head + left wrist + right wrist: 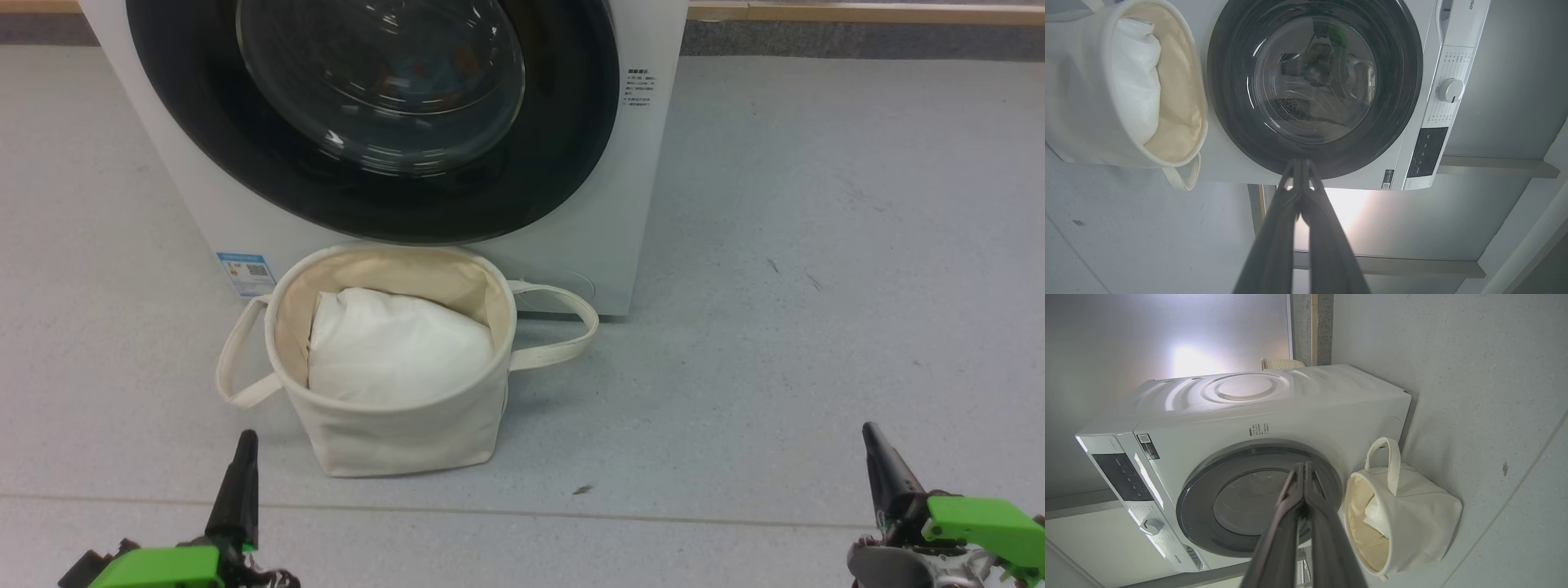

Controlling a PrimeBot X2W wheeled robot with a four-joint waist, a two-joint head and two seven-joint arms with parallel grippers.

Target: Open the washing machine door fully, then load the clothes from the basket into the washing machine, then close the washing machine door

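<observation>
Grey floor (pixel 816 245) runs up to the washing machine (pixel 645 204), its washing machine door (pixel 204 139) shut, well ahead of both claws. Head view: left claw (pixel 243 445) and right claw (pixel 872 437) pressed together, the basket (pixel 392 441) just ahead of the left one, with a white bundle (pixel 392 347) inside. Left wrist view: tips together, pointing at the door's edge. Right wrist view: likewise, with the basket off to one side. Reaching across could tip the basket, and closed tips may slip on the glossy rim
</observation>
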